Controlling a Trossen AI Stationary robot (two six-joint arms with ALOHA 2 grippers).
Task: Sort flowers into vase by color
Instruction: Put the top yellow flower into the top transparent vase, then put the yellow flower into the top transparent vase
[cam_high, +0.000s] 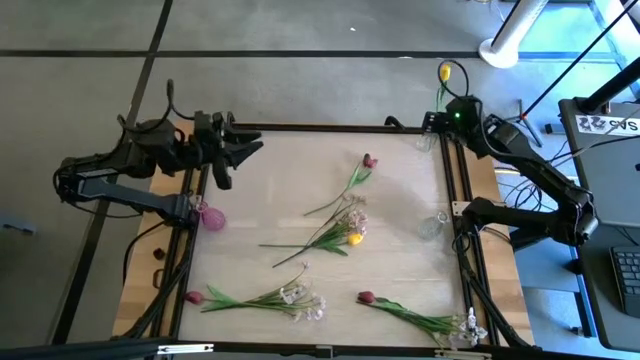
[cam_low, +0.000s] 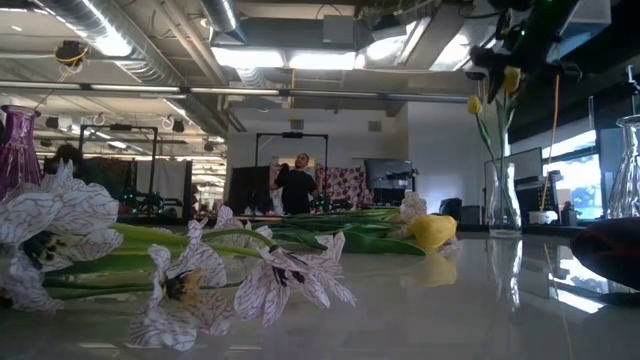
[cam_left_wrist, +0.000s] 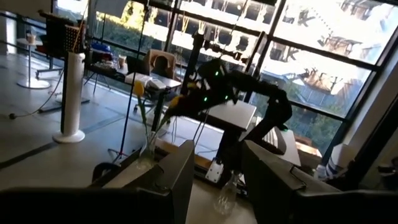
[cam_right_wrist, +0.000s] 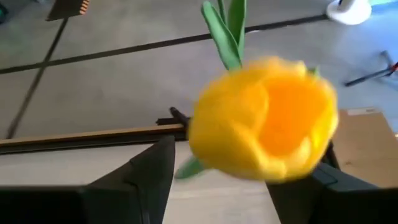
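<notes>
The right gripper hangs over the table's two o'clock corner. A yellow tulip sits right between its fingers, bloom filling the wrist view; the fingers are spread on either side of it, and I cannot tell whether they actually pinch the stem. In the low view this tulip hangs above a clear vase with a second yellow bloom just beside it.

The left gripper waits over the ten o'clock corner, its fingers partly open and holding nothing.

A purple vase stands at the nine o'clock edge. Another clear vase stands at the three o'clock edge.

Flowers lie loose on the table. A red tulip lies at about one o'clock from the centre. A bunch with a yellow tulip and white blossoms lies at the centre. A stem with a red tulip and white blossoms lies at seven o'clock. Another red tulip with a leafy stem and white blossoms lies at five o'clock.

A person stands far back in the room.
</notes>
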